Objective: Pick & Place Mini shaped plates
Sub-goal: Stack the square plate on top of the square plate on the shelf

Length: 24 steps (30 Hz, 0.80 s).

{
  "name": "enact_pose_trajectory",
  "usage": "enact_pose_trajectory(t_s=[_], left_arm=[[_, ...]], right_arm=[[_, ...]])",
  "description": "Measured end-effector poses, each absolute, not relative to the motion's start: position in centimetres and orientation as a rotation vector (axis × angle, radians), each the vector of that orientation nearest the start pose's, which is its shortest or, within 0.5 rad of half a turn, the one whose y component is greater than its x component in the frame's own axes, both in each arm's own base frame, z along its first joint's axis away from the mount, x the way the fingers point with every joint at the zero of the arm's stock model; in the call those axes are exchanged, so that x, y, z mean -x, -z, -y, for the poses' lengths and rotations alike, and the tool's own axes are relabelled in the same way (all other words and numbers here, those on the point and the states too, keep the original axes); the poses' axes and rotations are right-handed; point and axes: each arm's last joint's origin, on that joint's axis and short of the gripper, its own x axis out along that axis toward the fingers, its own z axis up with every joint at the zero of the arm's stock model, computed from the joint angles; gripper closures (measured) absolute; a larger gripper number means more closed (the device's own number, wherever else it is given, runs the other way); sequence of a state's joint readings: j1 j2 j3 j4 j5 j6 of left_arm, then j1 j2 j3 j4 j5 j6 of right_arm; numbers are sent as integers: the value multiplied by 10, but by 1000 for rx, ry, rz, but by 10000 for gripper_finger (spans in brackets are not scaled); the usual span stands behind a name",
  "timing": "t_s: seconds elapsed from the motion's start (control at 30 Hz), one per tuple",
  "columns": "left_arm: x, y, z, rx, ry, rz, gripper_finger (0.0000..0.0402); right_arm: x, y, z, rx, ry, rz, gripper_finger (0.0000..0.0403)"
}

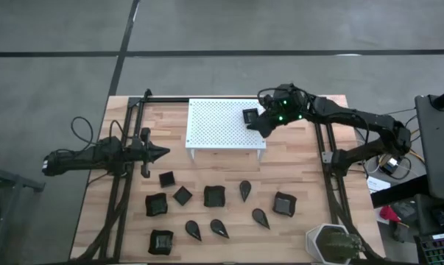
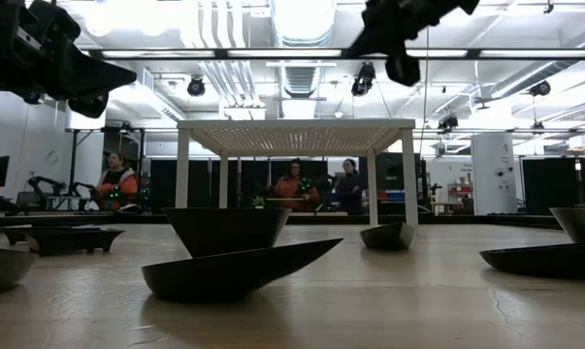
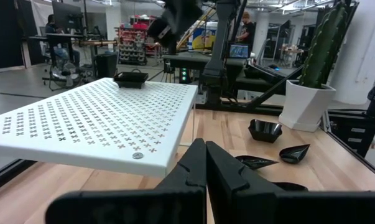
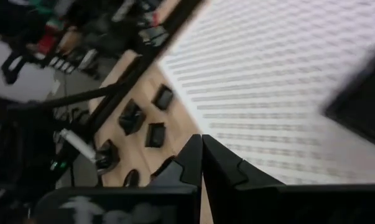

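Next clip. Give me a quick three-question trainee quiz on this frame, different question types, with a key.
1. True or false: one black plate sits on top of the white perforated stand.
2. The right gripper is: A) over the stand's edge, fingers shut, empty; B) down among the plates on the wooden table; C) clamped on the cactus pot.
3. Fill in: the left gripper waits beside the stand with its fingers ____.

Key: 1 true; 2 A; 3 shut.
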<state>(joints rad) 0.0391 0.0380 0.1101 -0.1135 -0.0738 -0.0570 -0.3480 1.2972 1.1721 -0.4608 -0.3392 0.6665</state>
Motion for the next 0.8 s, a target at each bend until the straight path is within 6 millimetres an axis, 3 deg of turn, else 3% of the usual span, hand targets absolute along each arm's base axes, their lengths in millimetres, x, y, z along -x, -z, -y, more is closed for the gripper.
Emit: enact_pose_trajectory(t_s=[0.3, 0.5, 0.8], left_arm=[[-93, -187, -6, 47, -118, -39, 401], [-93, -187, -6, -97, -115, -47, 401], [-93, -187, -6, -94, -115, -47, 401]], right_arm=[[-289, -339, 41, -545, 33, -461, 394], [-300, -342, 12, -384, -100, -388, 394], [-299, -316, -42, -175, -130, -339, 394]])
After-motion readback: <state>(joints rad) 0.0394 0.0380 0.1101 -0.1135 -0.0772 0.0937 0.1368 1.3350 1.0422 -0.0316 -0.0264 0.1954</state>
